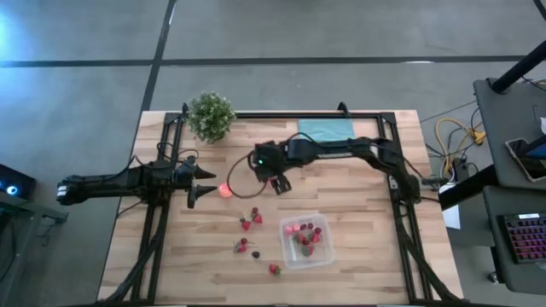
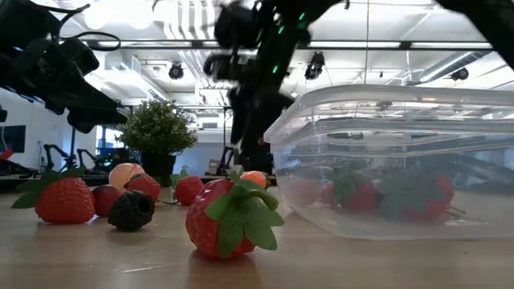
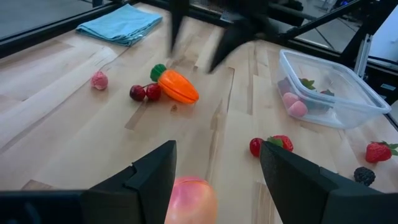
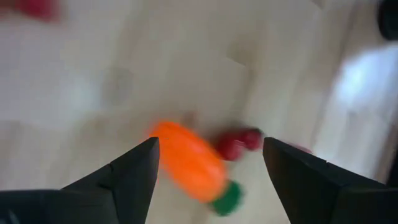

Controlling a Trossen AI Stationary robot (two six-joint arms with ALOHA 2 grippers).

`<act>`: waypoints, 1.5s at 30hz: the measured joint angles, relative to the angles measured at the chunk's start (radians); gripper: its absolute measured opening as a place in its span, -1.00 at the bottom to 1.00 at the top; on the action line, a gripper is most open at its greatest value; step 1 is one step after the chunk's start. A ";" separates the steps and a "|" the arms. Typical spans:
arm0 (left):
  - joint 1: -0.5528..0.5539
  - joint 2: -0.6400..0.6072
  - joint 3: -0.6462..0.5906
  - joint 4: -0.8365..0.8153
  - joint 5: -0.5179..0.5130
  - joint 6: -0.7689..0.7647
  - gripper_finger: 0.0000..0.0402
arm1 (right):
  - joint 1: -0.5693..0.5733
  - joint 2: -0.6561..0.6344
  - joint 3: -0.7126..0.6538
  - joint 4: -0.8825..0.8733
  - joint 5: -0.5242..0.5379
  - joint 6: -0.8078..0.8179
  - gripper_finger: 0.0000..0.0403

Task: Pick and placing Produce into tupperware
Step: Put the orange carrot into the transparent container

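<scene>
Arms reach in: we see our right gripper (image 4: pixel 211 165) open above the carrot (image 4: pixel 189 160), left gripper (image 3: pixel 217 171) open short of the ball (image 3: pixel 191 199).

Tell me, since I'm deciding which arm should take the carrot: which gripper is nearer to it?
Right. The right gripper hangs directly over the carrot, fingers open. The left gripper sits farther off across the table, open short of the pink-orange ball.

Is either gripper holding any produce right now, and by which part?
Neither. The left gripper is open short of the pink-orange ball; the right gripper hangs open over the carrot.
</scene>
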 joint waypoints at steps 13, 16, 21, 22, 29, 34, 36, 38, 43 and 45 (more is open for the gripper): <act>0.000 -0.001 0.000 0.000 0.000 0.000 0.08 | -0.040 0.110 0.199 -0.284 0.044 0.074 0.36; 0.000 -0.001 0.000 0.000 0.000 0.000 0.08 | -0.037 0.080 0.218 -0.302 0.038 0.215 0.36; 0.000 -0.001 0.000 0.000 0.000 0.000 0.08 | -0.053 -0.009 0.177 -0.339 0.010 0.582 0.36; 0.000 -0.001 0.000 0.000 0.000 0.000 0.08 | -0.057 -0.031 0.156 -0.341 0.011 0.640 0.36; 0.000 0.000 0.000 0.000 0.000 0.000 0.08 | -0.082 -0.250 -0.133 -0.519 0.001 1.147 0.36; 0.000 -0.001 0.000 0.000 0.000 0.000 0.08 | -0.044 -0.480 -0.424 -0.459 -0.022 1.323 0.36; 0.000 -0.001 0.000 0.000 0.000 0.000 0.08 | -0.018 -0.544 -0.516 -0.464 -0.063 1.419 0.36; 0.000 -0.001 0.000 0.000 0.000 0.000 0.08 | -0.010 -0.596 -0.610 -0.457 -0.150 1.586 0.36; 0.000 -0.001 0.000 0.000 0.000 0.000 0.08 | -0.007 -0.703 -0.793 -0.226 -0.170 1.742 0.36; 0.000 -0.001 0.000 0.000 0.000 0.000 0.08 | -0.003 -0.699 -0.826 -0.184 -0.188 1.745 0.36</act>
